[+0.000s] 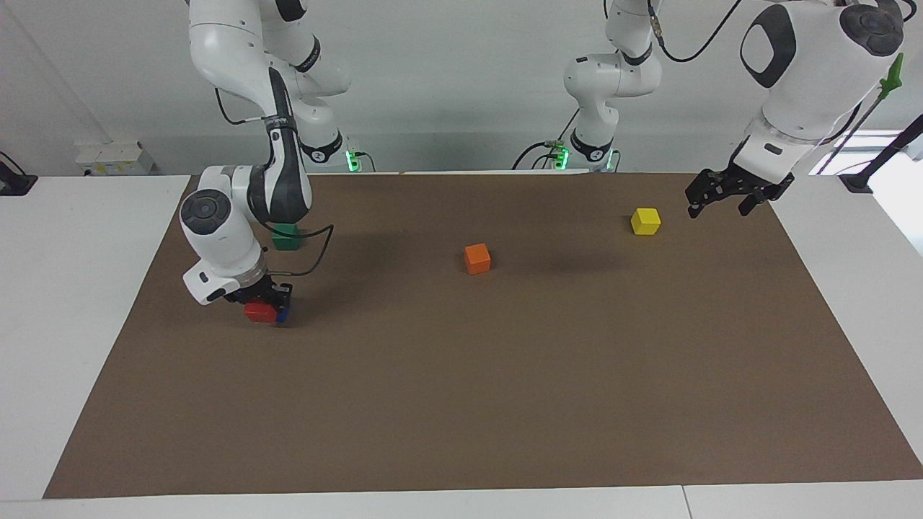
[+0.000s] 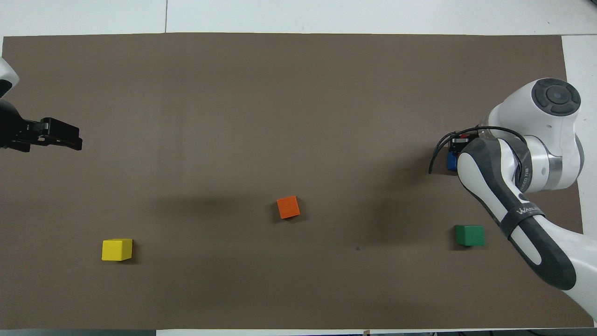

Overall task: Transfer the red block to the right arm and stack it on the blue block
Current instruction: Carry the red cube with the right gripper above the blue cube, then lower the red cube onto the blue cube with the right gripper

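Observation:
My right gripper (image 1: 262,301) is low over the brown mat (image 1: 505,404) toward the right arm's end, shut on the red block (image 1: 258,311). The red block covers most of the blue block (image 1: 286,312), of which only a thin strip shows beside it. Whether red rests on blue I cannot tell. In the overhead view my right arm hides the red block, and part of the blue block (image 2: 451,161) shows at the arm's edge. My left gripper (image 1: 719,207) hangs open and empty over the mat's edge at the left arm's end, waiting.
A green block (image 1: 285,238) lies nearer to the robots than the blue block, partly hidden by the right arm. An orange block (image 1: 477,259) sits mid-mat. A yellow block (image 1: 645,221) lies beside the left gripper.

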